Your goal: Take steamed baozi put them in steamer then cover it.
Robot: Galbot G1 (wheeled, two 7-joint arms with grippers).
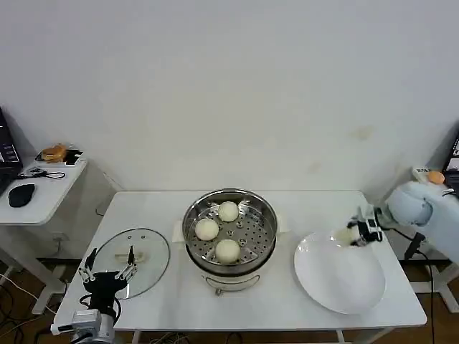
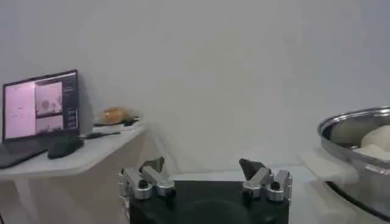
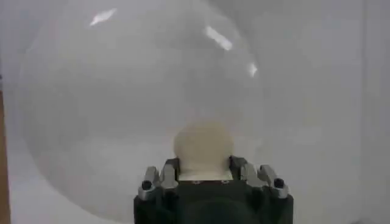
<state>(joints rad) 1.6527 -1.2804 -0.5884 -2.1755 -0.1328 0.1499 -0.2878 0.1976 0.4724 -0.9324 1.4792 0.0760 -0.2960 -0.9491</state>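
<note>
Steamed baozi: three of them (image 1: 228, 211) (image 1: 206, 229) (image 1: 227, 250) sit on the perforated tray inside the steamer (image 1: 267, 215), which stands at the centre of the white table (image 1: 150, 208) in the head view. A fourth baozi (image 3: 203, 146) is clenched between the fingers of the right gripper (image 1: 350, 235), at the right of the frame just over the upper edge of the white plate (image 1: 341, 276); in the right wrist view the bun fills the gap between the fingers, with the plate behind it. The cover (image 1: 133, 261) lies flat on the table at lower left, beside the steamer. The left gripper (image 1: 107, 274) hangs over the cover's near edge with its fingers spread and grasping nothing. A side desk (image 1: 43, 193) stands at the left.
</note>
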